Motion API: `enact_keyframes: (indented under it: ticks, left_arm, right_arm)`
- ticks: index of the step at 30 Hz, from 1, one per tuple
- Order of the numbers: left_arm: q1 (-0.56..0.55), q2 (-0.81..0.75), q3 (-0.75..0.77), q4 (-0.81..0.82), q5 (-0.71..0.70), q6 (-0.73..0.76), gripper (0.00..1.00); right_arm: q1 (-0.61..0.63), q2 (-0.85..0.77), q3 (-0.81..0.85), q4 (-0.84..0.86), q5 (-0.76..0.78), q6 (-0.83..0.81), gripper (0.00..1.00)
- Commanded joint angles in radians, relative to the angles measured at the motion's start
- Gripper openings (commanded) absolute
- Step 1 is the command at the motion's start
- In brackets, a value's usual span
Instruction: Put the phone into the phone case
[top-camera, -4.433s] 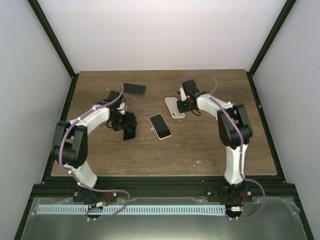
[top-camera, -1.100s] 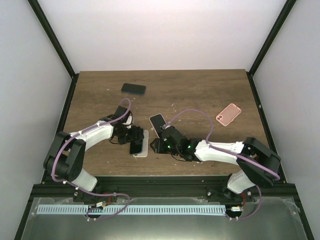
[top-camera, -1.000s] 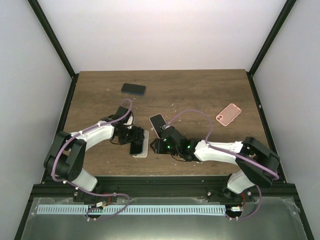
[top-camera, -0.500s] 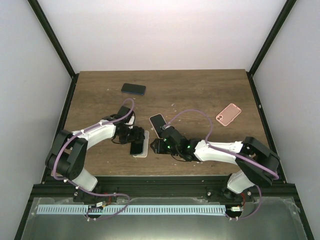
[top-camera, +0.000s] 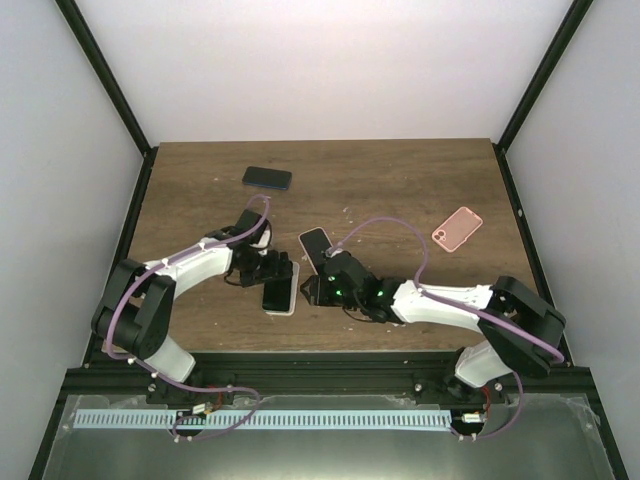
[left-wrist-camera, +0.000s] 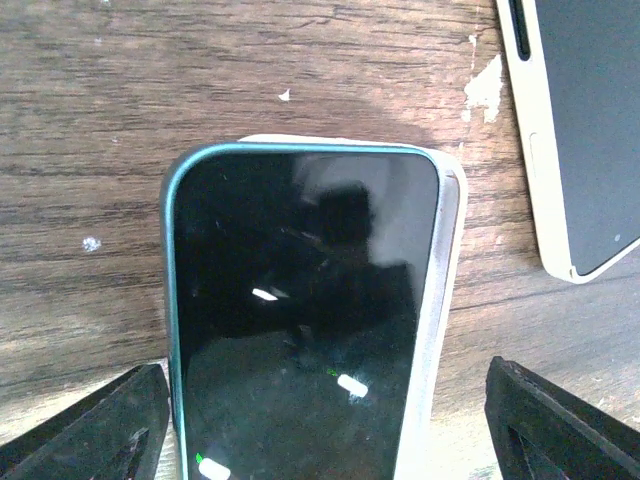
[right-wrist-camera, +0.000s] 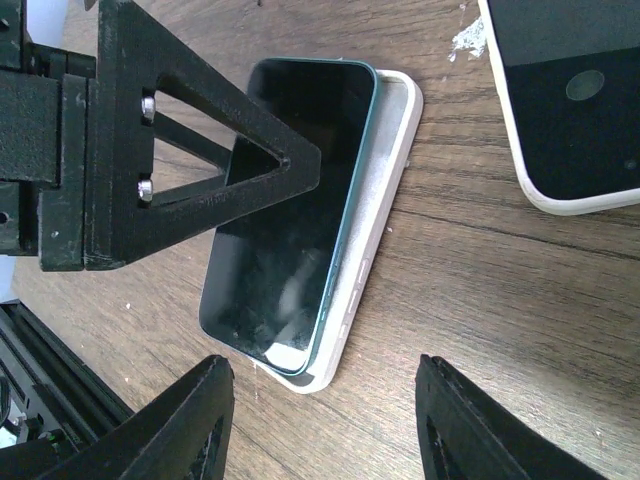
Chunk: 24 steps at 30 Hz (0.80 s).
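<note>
Phone (left-wrist-camera: 300, 320) atop case (left-wrist-camera: 441, 300), offset (near end cut off); left hand (left-wrist-camera: 325, 400) released, right hand (right-wrist-camera: 322, 400) spread, empty.

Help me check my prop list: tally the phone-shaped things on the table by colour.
White or cream: 2 (cream case, white-edged phone)
Teal-edged: 1 (teal-edged phone on that case)
Dark: 1 (dark slab, far left)
Pink: 1 (pink slab, right)
Total: 5

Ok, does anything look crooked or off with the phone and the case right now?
Yes. The phone lies on top of the white case but is not seated in it. It sits shifted to one side, leaving a strip of the case's inside and rim bare along one long edge.
</note>
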Motion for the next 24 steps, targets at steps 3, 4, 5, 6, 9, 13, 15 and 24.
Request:
enact_keyframes:
  ticks: [3, 4, 5, 6, 9, 13, 15, 24]
  left_arm:
    - [-0.004, -0.032, 0.028, -0.032, -0.030, -0.014, 0.81]
    - [-0.005, -0.041, 0.032, -0.040, -0.047, -0.013, 0.79]
    - [-0.003, -0.049, 0.038, -0.056, -0.068, -0.011, 0.76]
    - [-0.002, -0.055, 0.046, -0.067, -0.087, -0.007, 0.74]
    - [0.010, -0.073, 0.046, -0.082, -0.120, 0.001, 0.67]
    - [0.066, -0.087, 0.014, -0.056, -0.071, 0.013, 0.63]
    - [0.102, -0.085, -0.008, -0.037, -0.018, 0.023, 0.61]
    - [0.137, -0.073, -0.044, 0.003, 0.046, 0.042, 0.55]
  right_arm:
    - [0.009, -0.025, -0.004, 0.018, 0.018, -0.007, 0.51]
    - [0.009, -0.022, -0.003, 0.024, 0.013, -0.006, 0.51]
    - [0.009, -0.016, -0.002, 0.028, 0.007, -0.005, 0.51]
    - [0.008, -0.009, 0.000, 0.034, 0.001, -0.003, 0.51]
    - [0.008, 0.021, 0.016, 0.046, -0.020, 0.003, 0.47]
    - [0.003, 0.066, 0.036, 0.079, -0.052, 0.008, 0.42]
    - [0.001, 0.090, 0.042, 0.091, -0.058, 0.013, 0.42]
    - [-0.018, 0.238, 0.111, 0.129, -0.117, 0.020, 0.38]
